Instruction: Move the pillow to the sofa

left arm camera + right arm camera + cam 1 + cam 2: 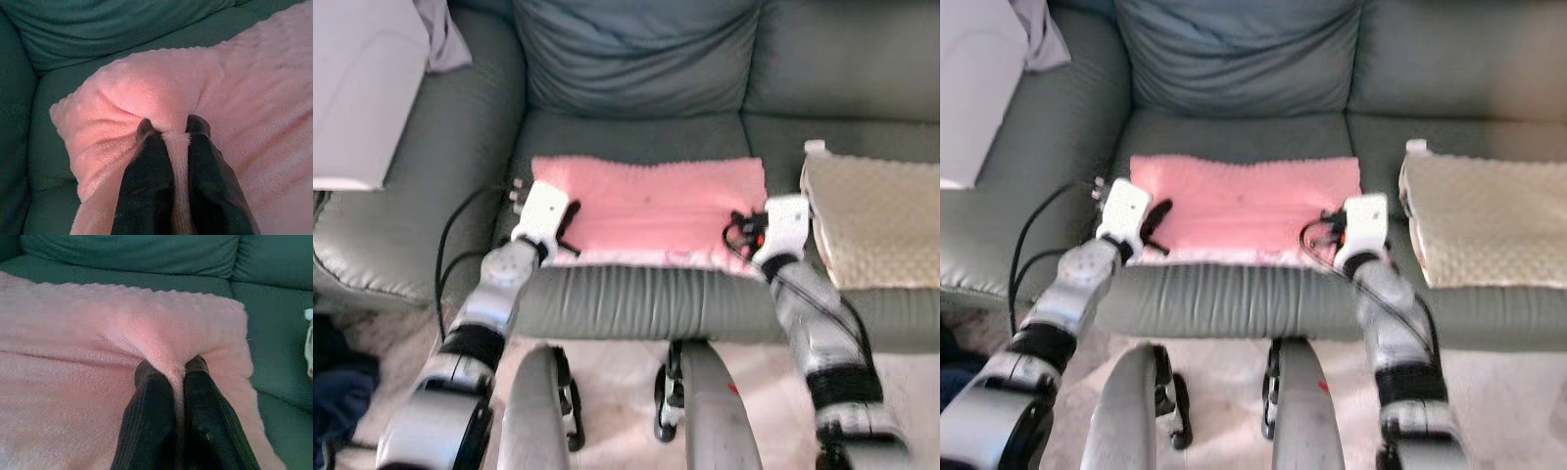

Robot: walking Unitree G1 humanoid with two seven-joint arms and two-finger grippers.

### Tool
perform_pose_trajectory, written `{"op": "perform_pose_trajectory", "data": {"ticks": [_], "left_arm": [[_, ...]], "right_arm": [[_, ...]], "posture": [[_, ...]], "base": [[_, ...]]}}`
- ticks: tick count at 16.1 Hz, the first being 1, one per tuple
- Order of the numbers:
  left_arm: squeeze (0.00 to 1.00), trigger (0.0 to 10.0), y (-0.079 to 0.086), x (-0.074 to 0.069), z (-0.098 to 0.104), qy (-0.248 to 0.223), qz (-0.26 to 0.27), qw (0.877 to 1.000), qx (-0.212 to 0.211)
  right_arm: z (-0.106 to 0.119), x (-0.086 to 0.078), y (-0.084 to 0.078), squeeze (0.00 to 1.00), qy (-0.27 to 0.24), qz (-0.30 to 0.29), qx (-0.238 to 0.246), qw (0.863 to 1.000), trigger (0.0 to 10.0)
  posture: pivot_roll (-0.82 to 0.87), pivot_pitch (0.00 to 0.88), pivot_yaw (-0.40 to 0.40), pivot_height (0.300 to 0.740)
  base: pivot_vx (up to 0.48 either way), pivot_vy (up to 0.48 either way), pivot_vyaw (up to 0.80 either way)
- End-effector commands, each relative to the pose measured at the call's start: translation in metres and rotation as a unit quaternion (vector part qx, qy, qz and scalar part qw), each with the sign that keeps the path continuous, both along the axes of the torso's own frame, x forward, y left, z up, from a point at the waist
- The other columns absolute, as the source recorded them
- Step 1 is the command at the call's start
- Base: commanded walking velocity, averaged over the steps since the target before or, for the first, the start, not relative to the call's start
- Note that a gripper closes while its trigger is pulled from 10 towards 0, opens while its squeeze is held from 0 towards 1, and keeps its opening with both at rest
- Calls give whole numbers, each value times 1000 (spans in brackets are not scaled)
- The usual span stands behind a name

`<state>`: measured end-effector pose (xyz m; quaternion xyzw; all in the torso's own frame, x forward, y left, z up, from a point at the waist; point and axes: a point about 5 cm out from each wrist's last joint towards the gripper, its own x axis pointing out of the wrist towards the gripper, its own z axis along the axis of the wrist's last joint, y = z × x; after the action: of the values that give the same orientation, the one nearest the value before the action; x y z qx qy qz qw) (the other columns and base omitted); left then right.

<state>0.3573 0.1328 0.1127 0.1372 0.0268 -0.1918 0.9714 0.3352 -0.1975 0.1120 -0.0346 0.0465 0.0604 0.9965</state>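
Pillow [651, 211], pink and fluffy, is laid flat on the left end seat of the grey-green sofa [636, 88]. Its near left corner is pinched by the left gripper [166, 131], jaws closed on a fold. Its near right corner is likewise clamped by the right gripper [172, 366]. A beige cushion [881, 220] is seen just beside.

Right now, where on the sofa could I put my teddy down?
Bare seat lies behind the pink pillow, before the back cushion, and in a narrow strip between it and the beige pillow. The front edge is crowded: left tool and right tool pinch the pink pillow.
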Motion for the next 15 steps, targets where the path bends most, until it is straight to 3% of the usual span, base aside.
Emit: {"op": "perform_pose_trajectory", "data": {"ticks": [1, 2, 4, 8, 9, 10, 12, 13, 14, 15], "left_arm": [[0, 10000, 22, -2, -10, 17, 51, 999, 5], [0, 10000, 24, 7, -2, -7, 68, 997, 25], [0, 10000, 27, 16, 7, -12, 98, 995, 16], [0, 10000, 20, 24, 14, -14, 108, 994, 7], [0, 10000, 20, 24, 13, -14, 110, 994, 8], [0, 10000, 20, 23, 11, -10, 114, 993, 12], [0, 10000, 24, 22, 7, -5, 120, 993, 11], [196, 10000, 27, 21, 4, 1, 121, 993, 8], [1000, 10000, 28, 19, 1, 5, 117, 993, 4], [1000, 10000, 29, 18, 0, 5, 117, 993, 3]], "right_arm": [[-1, -4, -33, 0, -2, -64, -5, 998, 10000], [-3, 2, -31, 0, 5, -54, -3, 999, 10000], [-3, 7, -27, 0, 4, -40, -12, 999, 10000], [1, 19, -22, 0, -5, -42, -1, 999, 10000], [0, 20, -20, 63, -5, -40, 0, 999, 10000], [-2, 20, -18, 204, -4, -37, 0, 999, 10000], [-4, 21, -16, 173, -1, -32, 3, 999, 10000], [-6, 21, -15, 565, 1, -30, 7, 1000, 10000], [-7, 21, -13, 1000, 0, -29, 8, 1000, 10000], [-7, 22, -12, 1000, -1, -28, 9, 1000, 10000]], "posture": [[-79, 343, 22, 645], [-71, 344, 12, 645], [-74, 344, 8, 645], [-92, 336, -1, 645], [-92, 334, -3, 645], [-92, 331, -5, 645], [-82, 329, -11, 645], [-79, 324, -17, 645], [-78, 322, -17, 645], [-78, 320, -19, 645]], "base": [[0, 0, 0], [0, 0, 0], [0, 0, 0], [0, 0, 0], [0, 0, 0], [0, 0, 0], [0, 0, 0], [0, 0, 0], [0, 0, 0], [0, 0, 0]]}}
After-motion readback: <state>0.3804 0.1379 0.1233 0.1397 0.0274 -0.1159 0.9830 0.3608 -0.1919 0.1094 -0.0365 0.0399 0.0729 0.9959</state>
